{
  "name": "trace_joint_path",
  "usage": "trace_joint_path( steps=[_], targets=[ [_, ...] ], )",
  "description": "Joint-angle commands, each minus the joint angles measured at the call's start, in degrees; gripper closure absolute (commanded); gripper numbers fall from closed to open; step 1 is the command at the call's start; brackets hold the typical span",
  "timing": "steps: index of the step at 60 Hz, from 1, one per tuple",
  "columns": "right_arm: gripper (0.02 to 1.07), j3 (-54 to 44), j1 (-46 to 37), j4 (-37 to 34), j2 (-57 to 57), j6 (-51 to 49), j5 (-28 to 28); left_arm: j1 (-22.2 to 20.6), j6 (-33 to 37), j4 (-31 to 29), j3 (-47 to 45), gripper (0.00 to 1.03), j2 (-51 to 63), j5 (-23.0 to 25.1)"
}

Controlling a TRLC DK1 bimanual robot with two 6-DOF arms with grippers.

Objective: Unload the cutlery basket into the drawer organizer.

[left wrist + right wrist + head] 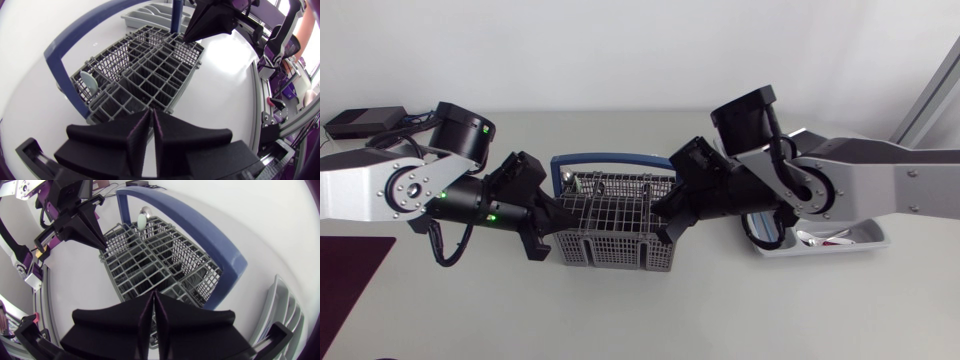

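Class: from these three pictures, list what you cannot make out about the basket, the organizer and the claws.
- Organizer: in the head view, the right arm covers most of it. In the right wrist view, the edge cuts it off.
- Basket contents: too small through the grid in the head view. In the wrist views the deep cells are dark and only a pale piece and a shiny spoon head show.
- Basket's near wall: the left claw covers it in the left wrist view, the right claw in the right.
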Motion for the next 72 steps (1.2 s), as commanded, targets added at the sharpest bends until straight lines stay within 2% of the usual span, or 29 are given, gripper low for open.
trace_joint_path(
  steps=[1,17,24,28,34,38,41,53,62,72],
  targets=[
    [0.99,-1.96,0.27,1.04,2.13,0.48,0.89,0.36,-0.81,0.91,-0.60,0.88,1.86,-0.37],
    [0.99,-3.10,0.36,1.92,3.45,0.57,1.33,0.98,-0.55,1.08,-0.78,0.87,3.18,-0.55],
    [0.99,-3.54,1.24,0.87,-3.15,1.89,1.24,1.94,-1.25,0.29,-1.13,0.87,-2.80,-0.55],
    [0.98,-3.10,1.77,-2.56,-7.80,2.33,1.24,2.29,-0.99,-2.52,-1.22,0.86,-7.10,-0.55],
    [0.98,-4.42,1.68,-5.02,-12.20,2.33,1.24,3.70,0.42,-6.21,-1.48,0.68,-10.09,-0.55],
    [0.98,-5.91,0.62,-5.73,-14.40,1.89,1.33,4.49,3.05,-9.02,-2.10,0.59,-10.88,-0.55],
    [0.98,-6.53,-0.78,-6.34,-15.45,1.18,1.15,4.84,4.46,-10.17,-2.62,0.57,-11.06,-0.55],
    [0.98,-6.53,-10.80,-6.87,-16.15,-0.66,-4.56,5.02,8.59,-13.16,-5.08,0.59,-11.41,-0.55],
    [0.98,-4.42,-15.46,-4.06,-11.32,-0.84,-7.11,2.47,9.91,-13.33,-7.11,0.76,-10.18,-0.64],
    [0.98,-0.55,-16.78,-0.28,-2.97,1.27,-9.31,0.01,10.53,-12.54,-7.11,0.83,-4.55,-0.64]
  ],
)
